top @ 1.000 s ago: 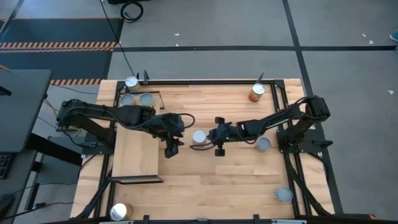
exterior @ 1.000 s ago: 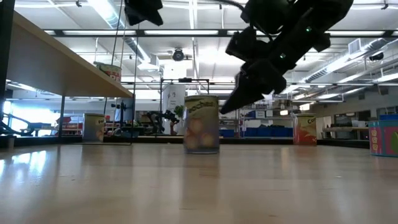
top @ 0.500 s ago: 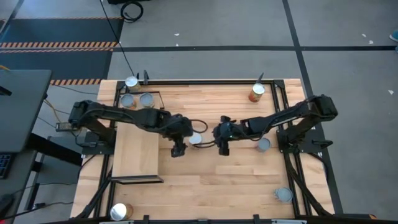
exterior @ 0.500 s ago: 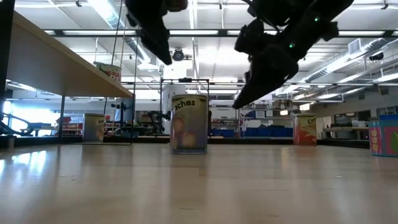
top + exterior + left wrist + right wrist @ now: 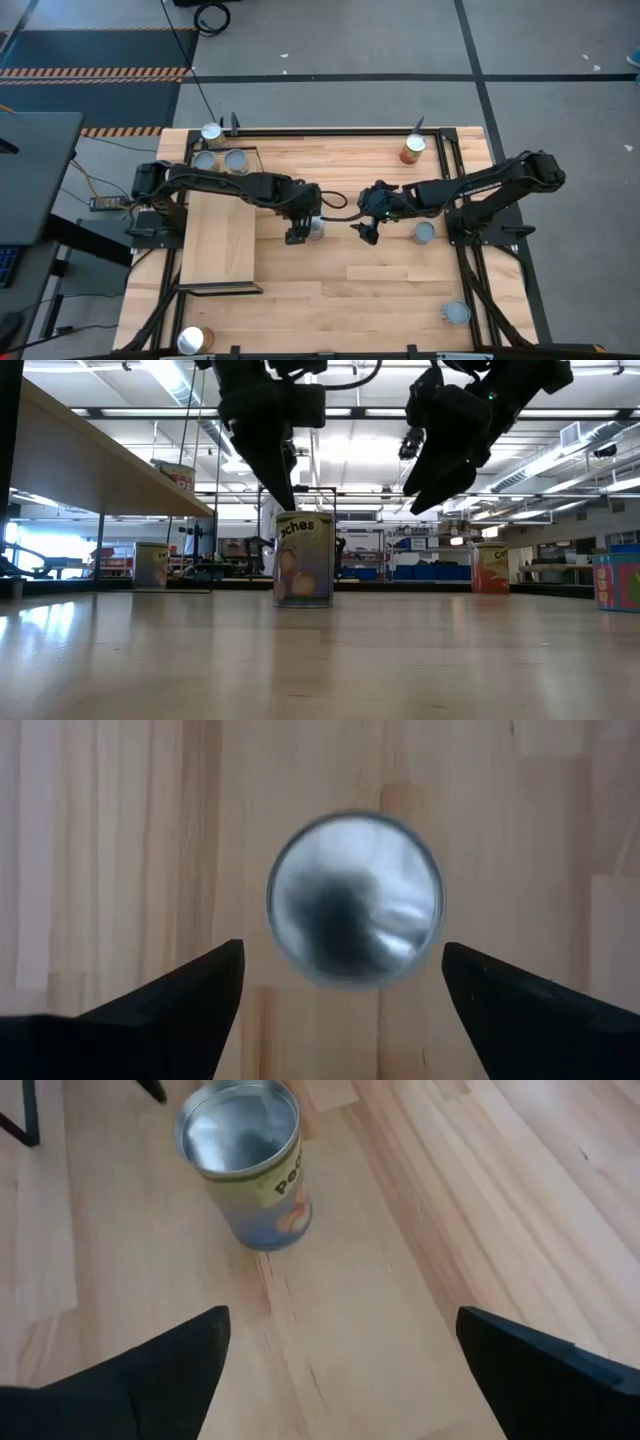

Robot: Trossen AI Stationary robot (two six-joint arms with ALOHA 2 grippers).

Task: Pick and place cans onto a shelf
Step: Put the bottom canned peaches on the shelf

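A can [image 5: 315, 227] with a silver top [image 5: 355, 898] and a labelled side [image 5: 303, 558] stands upright on the tabletop at mid-table. My left gripper [image 5: 298, 228] hangs open just above it, pointing down. Its fingers [image 5: 185, 1005] stand to either side of the can top, apart from it. My right gripper [image 5: 367, 229] is open and raised, to the right of the can [image 5: 245, 1165] and holding nothing. The shelf [image 5: 220, 245], a pale board in a black frame, lies at the left. Two cans [image 5: 236, 159] sit near its far end.
Other cans stand at the far left corner [image 5: 211, 131], far right [image 5: 412, 149], right of centre [image 5: 424, 233], near right [image 5: 457, 313] and near left [image 5: 192, 340]. Black frame rails run along the table's edges. Bare wood lies in front of the middle can.
My left gripper has travelled toward the table's right edge and now hangs over the middle can. My right gripper has risen and drawn back toward the right edge, away from the can, with its fingers spread. The can has shifted a little toward the table's left.
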